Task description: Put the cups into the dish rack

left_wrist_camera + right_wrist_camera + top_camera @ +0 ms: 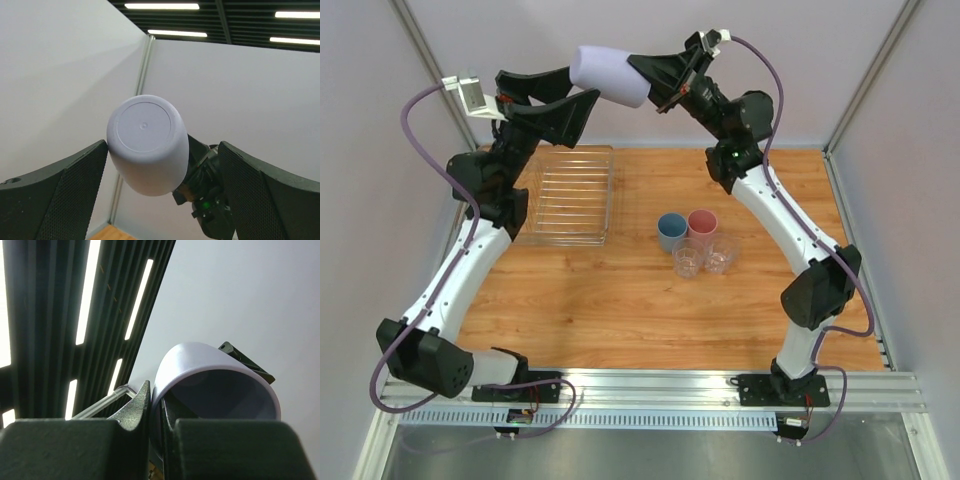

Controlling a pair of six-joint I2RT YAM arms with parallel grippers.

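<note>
The lavender cup [610, 75] is pinched at its rim by the right gripper [645, 72], its base inside the spread left gripper [582, 87]. The dish rack [570, 200] lies below. A handover is judged; the left must be closed next.

In the top view the right claw [642, 78] covered the mouth of the lavender plastic cup [608, 75], and the left arm [485, 240] hid part of the left edge of the clear ribbed plastic dish rack [570, 195]. The left wrist view gave only the cup's base, with the left claw [162, 150] cut off by the bottom edge; the right claw blocked the cup's lower wall in its own view.
</note>
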